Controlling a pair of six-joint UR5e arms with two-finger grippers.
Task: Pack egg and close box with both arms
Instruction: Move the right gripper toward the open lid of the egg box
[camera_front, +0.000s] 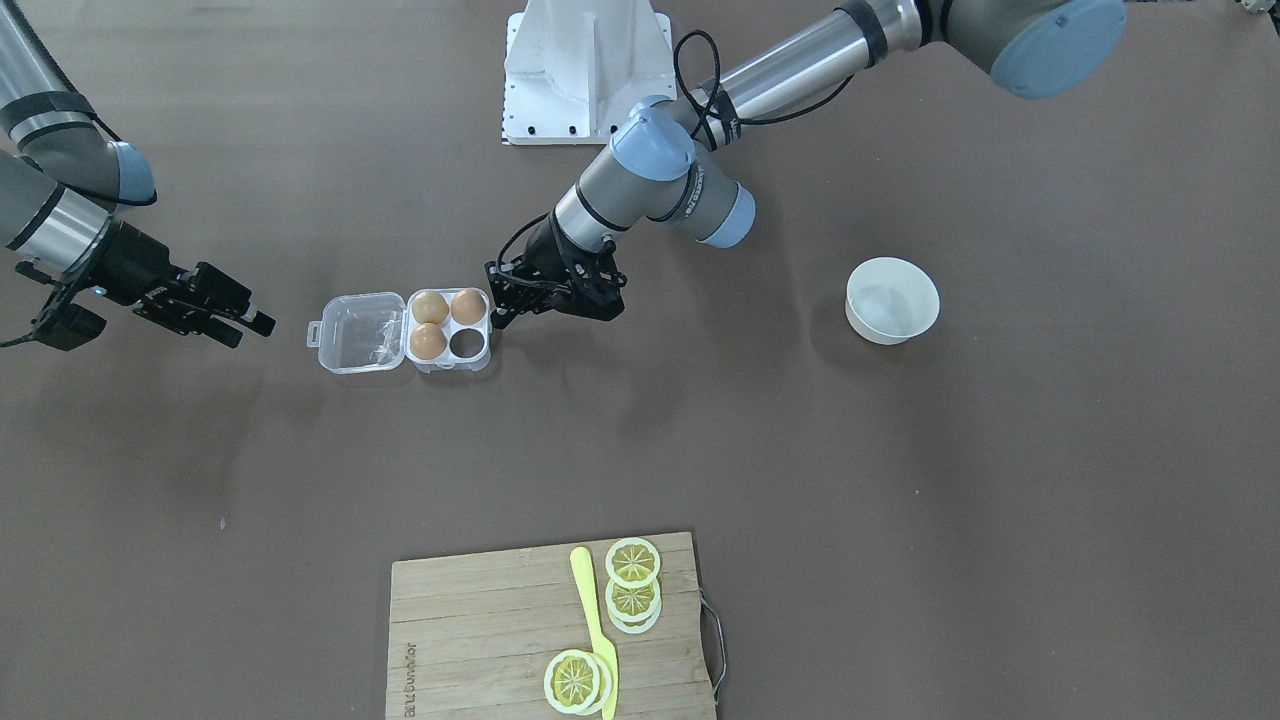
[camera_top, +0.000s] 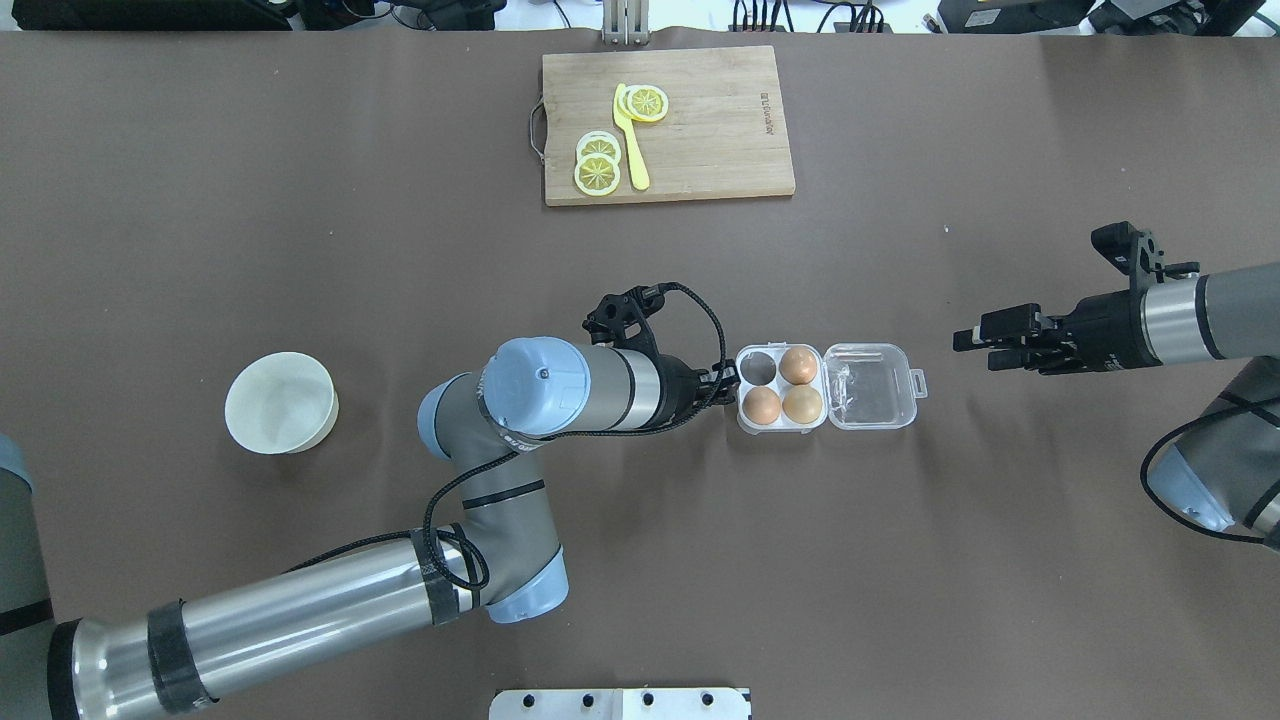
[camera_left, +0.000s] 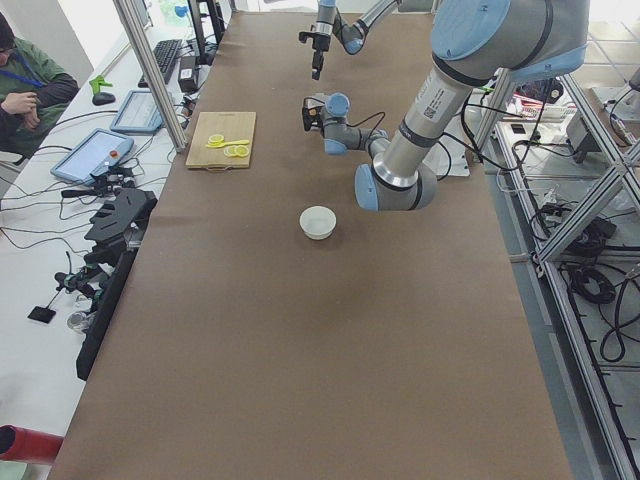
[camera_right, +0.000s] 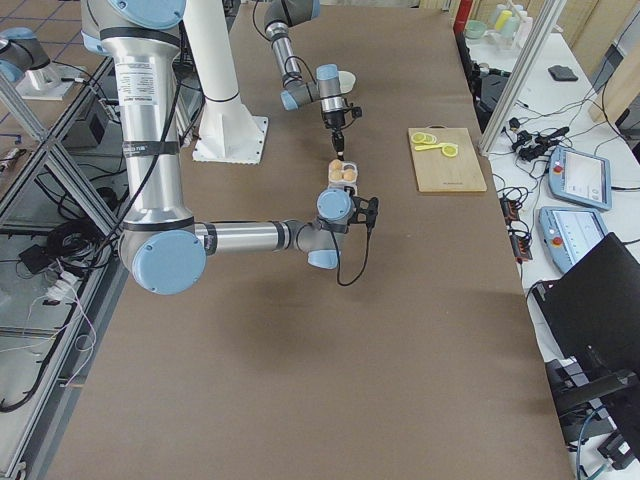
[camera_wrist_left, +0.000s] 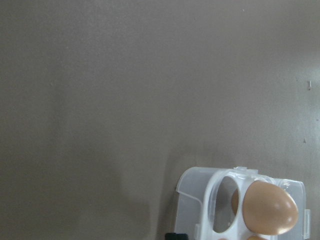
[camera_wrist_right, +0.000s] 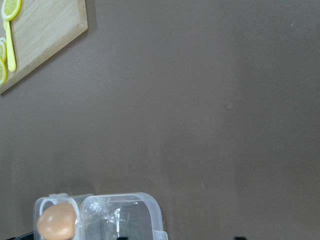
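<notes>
The clear box (camera_front: 449, 325) (camera_top: 780, 385) sits mid-table with its lid (camera_front: 355, 335) (camera_top: 870, 385) lying flat and open towards my right arm. One egg (camera_front: 430, 307) (camera_top: 802, 403) fills a cell, a second (camera_front: 467, 306) and a third (camera_front: 427, 342) fill two more, and the fourth cell (camera_front: 465, 343) holds nothing. My left gripper (camera_front: 496, 298) (camera_top: 725, 380) hovers at the tray's edge, shut and holding nothing. Beyond the lid's latch side, well apart from it, my right gripper (camera_front: 252, 328) (camera_top: 972, 348) is open.
A white bowl (camera_front: 892, 300) (camera_top: 281, 402) stands on my left side with nothing in it. A wooden cutting board (camera_front: 480, 620) (camera_top: 730, 110) at the far edge carries lemon slices (camera_front: 633, 562) and a yellow knife (camera_front: 596, 630). The white pedestal (camera_front: 585, 70) is at my base.
</notes>
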